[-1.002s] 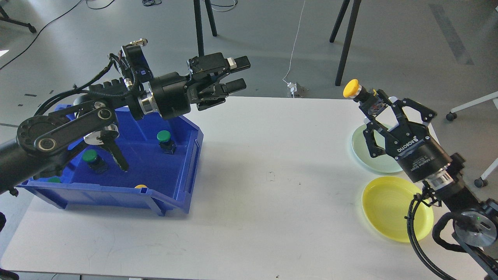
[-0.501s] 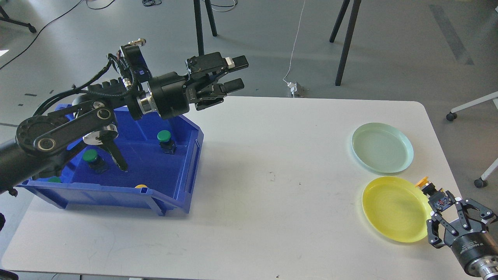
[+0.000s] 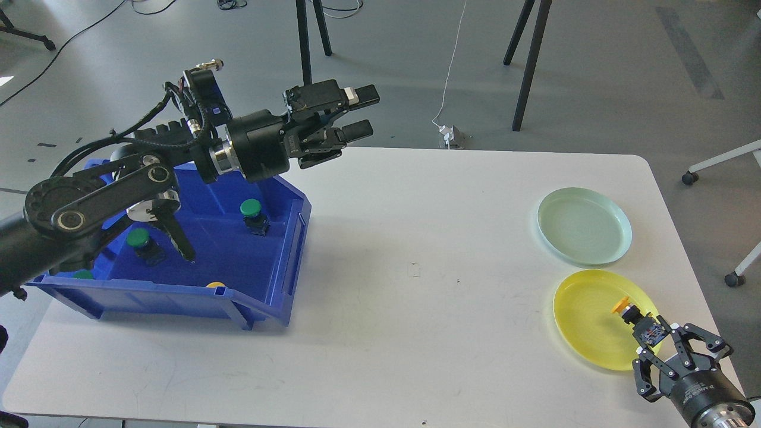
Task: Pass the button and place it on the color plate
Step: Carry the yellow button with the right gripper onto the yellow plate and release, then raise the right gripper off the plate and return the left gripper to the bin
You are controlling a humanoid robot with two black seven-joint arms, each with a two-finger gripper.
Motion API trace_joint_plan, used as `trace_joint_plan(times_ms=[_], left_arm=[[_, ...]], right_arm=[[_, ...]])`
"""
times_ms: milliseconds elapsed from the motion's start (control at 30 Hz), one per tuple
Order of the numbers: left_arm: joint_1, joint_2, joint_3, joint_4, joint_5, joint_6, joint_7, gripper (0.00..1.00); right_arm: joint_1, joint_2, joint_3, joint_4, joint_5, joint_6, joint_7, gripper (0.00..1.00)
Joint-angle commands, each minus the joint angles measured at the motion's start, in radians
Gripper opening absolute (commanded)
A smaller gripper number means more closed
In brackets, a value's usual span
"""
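Note:
My right gripper [image 3: 661, 343] is at the front right corner of the table, letting go of a yellow-capped button [image 3: 631, 314]. The button's cap hangs over the right part of the yellow plate [image 3: 585, 315]; I cannot tell whether it touches the plate. The pale green plate [image 3: 582, 224] lies empty behind the yellow one. My left gripper [image 3: 361, 112] is open and empty, held high over the table's back edge, right of the blue bin [image 3: 279, 279].
The blue bin at the left holds green buttons [image 3: 250, 208] [image 3: 138, 238] and a yellow one [image 3: 215, 285] near its front wall. My left arm crosses over the bin. Bare white table [image 3: 416, 267] lies between bin and plates.
My right gripper came down with the yellow button from above the green plate to the front right corner, then moved left over the yellow plate. The left arm has barely moved.

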Motion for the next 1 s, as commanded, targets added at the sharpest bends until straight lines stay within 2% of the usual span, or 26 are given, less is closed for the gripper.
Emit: trace_joint_plan(times_ms=[0, 67, 100, 134, 200, 267, 401, 568, 768, 968], left_arm=[[0.000, 0.015, 0.000, -0.004, 0.000, 0.000, 0.000, 0.83], [0.000, 0.035, 0.000, -0.006, 0.000, 0.000, 0.000, 0.84], [0.000, 0.058, 0.000, -0.006, 0.000, 0.000, 0.000, 0.85], [0.000, 0.085, 0.000, -0.007, 0.000, 0.000, 0.000, 0.86], [0.003, 0.134, 0.000, -0.009, 0.002, 0.000, 0.000, 0.87], [0.003, 0.189, 0.001, -0.009, 0.006, 0.000, 0.000, 0.94], [-0.003, 0.327, 0.006, -0.009, 0.050, 0.000, 0.000, 0.98], [-0.015, 0.450, -0.003, -0.018, 0.372, 0.000, 0.000, 0.98], [-0.026, 0.464, 0.008, -0.007, 0.696, 0.000, 0.000, 0.98], [-0.009, 0.446, 0.020, 0.022, 0.997, 0.000, 0.000, 0.97]], right_arm=[[0.006, -0.001, 0.010, 0.001, 0.000, 0.005, 0.000, 0.67], [0.015, -0.001, 0.010, 0.002, 0.000, 0.005, -0.002, 0.79], [0.018, -0.003, 0.008, 0.002, 0.000, 0.005, -0.003, 0.91], [0.021, -0.003, 0.010, 0.002, 0.000, 0.005, -0.006, 0.98], [0.035, -0.003, 0.010, 0.007, 0.000, 0.006, -0.015, 0.97], [0.063, -0.006, 0.011, 0.016, 0.000, 0.006, -0.023, 0.97], [0.159, -0.020, 0.014, 0.044, 0.000, 0.006, -0.041, 0.97], [0.359, -0.040, 0.030, 0.045, 0.000, 0.008, -0.091, 0.97], [0.639, -0.046, -0.008, 0.005, -0.001, 0.051, -0.115, 0.98], [0.759, -0.070, -0.127, -0.056, 0.000, 0.085, -0.112, 0.98]])
